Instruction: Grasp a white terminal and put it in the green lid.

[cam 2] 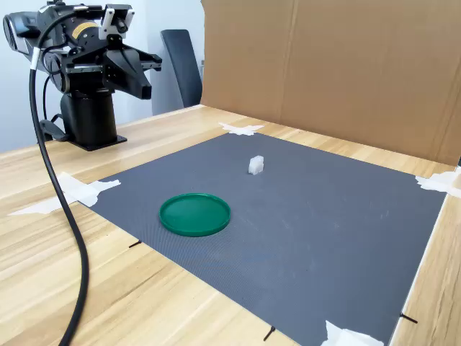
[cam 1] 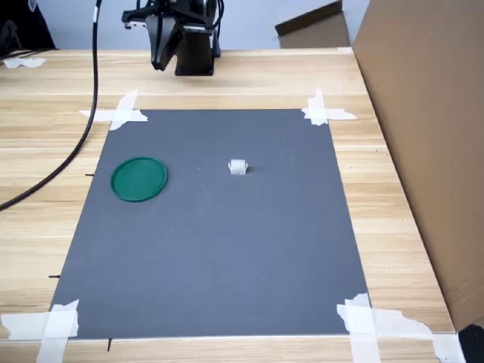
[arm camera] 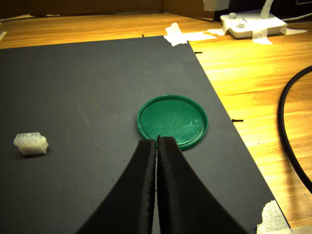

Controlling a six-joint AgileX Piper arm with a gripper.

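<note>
Gripper [arm camera: 157, 141] clenched, holding nothing, up over the mat's edge. The white terminal [cam 1: 237, 167] sits at the green lid's [cam 1: 139, 179] three o'clock in the first exterior view, well apart.

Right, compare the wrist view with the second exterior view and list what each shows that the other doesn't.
Only the wrist view shows the hand up close, its black fingers pressed together with nothing between them, and a white block taped to the wooden table. Only the second exterior view shows the arm's black base, the cardboard wall and a dark chair. Both show the green lid, the white terminal apart from it, and the grey mat.
</note>
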